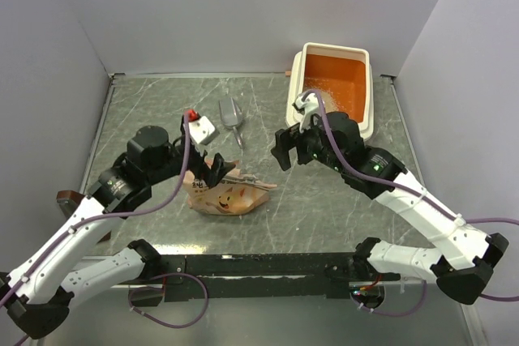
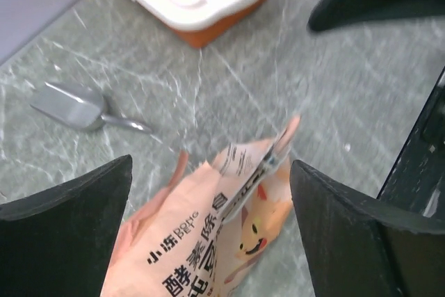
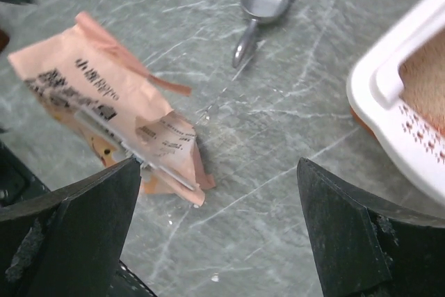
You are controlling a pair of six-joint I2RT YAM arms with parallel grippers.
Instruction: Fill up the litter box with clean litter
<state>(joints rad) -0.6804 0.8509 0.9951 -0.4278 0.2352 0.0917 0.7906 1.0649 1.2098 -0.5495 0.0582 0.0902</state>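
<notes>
L gripper (image 2: 211, 165) jaws wide apart above paper bag (image 1: 223, 198). R gripper (image 3: 217, 165) jaws apart, empty. Clean litter (image 1: 323, 87) in litter box (image 1: 371, 91); scoop (image 1: 230, 113) on table (image 1: 162, 103).

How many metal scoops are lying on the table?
1. The scoop lies on the table, left of the litter box, beyond the paper bag. Another could be hidden under the bag.

The litter box's (image 1: 336, 48) near-left corner is hidden behind the right arm (image 1: 357, 160). The bag (image 2: 201, 241) is blurred and cropped in the left wrist view.
</notes>
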